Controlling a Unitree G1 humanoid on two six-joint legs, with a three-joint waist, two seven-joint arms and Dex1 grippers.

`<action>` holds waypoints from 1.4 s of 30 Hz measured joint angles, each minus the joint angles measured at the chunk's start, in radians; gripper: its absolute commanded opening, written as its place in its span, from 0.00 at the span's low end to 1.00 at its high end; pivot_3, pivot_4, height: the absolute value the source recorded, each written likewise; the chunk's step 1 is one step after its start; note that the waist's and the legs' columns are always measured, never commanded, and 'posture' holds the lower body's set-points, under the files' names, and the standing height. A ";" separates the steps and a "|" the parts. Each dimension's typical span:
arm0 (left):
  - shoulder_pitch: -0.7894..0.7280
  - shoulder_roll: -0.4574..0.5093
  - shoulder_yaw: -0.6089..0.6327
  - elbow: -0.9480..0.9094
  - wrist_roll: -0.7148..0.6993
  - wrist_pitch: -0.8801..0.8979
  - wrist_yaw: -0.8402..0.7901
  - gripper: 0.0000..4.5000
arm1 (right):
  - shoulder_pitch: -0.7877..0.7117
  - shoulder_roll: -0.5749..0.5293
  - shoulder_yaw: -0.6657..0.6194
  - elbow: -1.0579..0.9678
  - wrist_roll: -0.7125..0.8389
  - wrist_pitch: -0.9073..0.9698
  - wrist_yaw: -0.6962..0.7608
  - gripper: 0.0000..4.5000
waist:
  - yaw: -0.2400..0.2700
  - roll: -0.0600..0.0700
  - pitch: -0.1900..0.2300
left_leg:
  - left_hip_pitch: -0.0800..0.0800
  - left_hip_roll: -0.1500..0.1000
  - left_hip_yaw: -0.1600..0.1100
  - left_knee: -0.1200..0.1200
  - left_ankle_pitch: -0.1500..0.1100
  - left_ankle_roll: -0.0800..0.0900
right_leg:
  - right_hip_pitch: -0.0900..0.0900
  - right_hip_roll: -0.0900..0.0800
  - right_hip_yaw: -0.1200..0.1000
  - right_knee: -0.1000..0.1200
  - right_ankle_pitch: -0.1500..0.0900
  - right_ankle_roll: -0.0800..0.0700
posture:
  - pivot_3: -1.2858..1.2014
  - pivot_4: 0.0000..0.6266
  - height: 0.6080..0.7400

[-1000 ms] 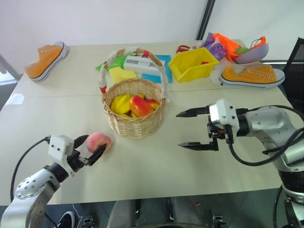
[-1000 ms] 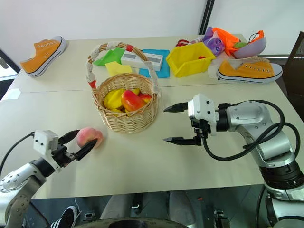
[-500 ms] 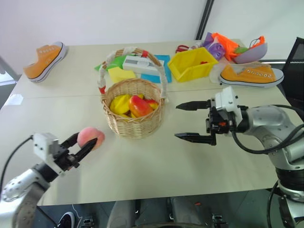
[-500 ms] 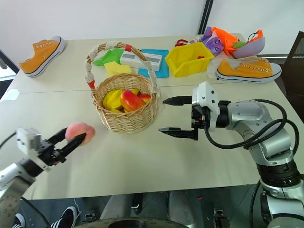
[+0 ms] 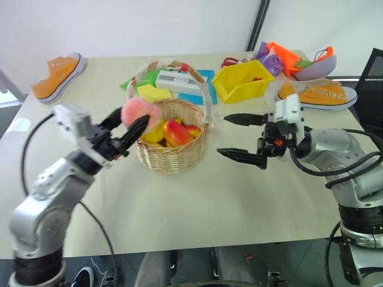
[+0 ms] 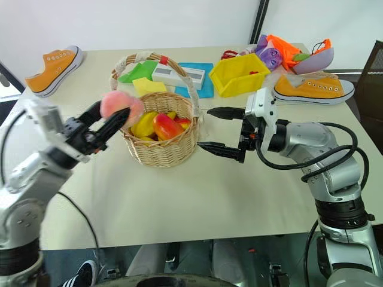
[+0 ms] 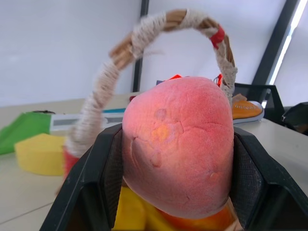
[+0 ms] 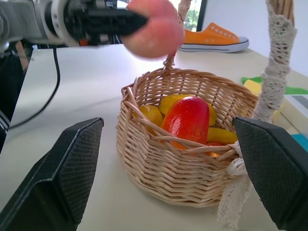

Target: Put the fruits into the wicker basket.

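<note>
Left tool (image 5: 133, 122) clamps peach (image 5: 140, 112) above wicker basket (image 5: 170, 149) rim, poised for drop; right tool (image 5: 237, 136) gapes empty beside basket.

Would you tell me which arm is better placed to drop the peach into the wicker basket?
Left. The left gripper is shut on the peach at the wicker basket rim. The right gripper is open, holding nothing, beside the basket.

peach (image 5: 139, 110) over basket (image 5: 170, 149) left rim, mango (image 5: 178, 133) inside, bin (image 5: 242, 81) behind
</note>
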 measured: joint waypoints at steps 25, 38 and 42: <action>0.218 0.133 0.214 -0.053 -0.047 -0.068 -0.285 0.98 | -0.038 0.165 0.016 0.064 -0.085 0.004 -0.227 1.00 | -0.006 0.000 0.000 | 0.000 0.001 0.000 -0.001 0.001 -0.001 | -0.001 0.000 0.000 0.001 0.000 -0.001 | 0.52 0.24 1.00; 0.434 0.124 0.410 0.074 -0.040 -0.167 -0.456 0.98 | -0.073 0.371 0.097 0.180 -0.283 -0.078 -0.461 1.00 | -0.010 0.001 0.000 | 0.000 0.000 0.000 -0.003 0.001 -0.003 | -0.005 -0.002 0.000 0.000 -0.001 -0.003 | 0.52 0.24 1.00; 0.459 0.105 0.411 0.093 -0.026 -0.187 -0.461 1.00 | -0.105 0.428 0.108 0.241 -0.315 -0.106 -0.495 0.88 | -0.008 0.001 0.000 | 0.000 0.000 0.000 -0.005 0.002 -0.004 | -0.006 -0.002 0.000 0.001 0.000 -0.002 | 0.52 0.24 1.00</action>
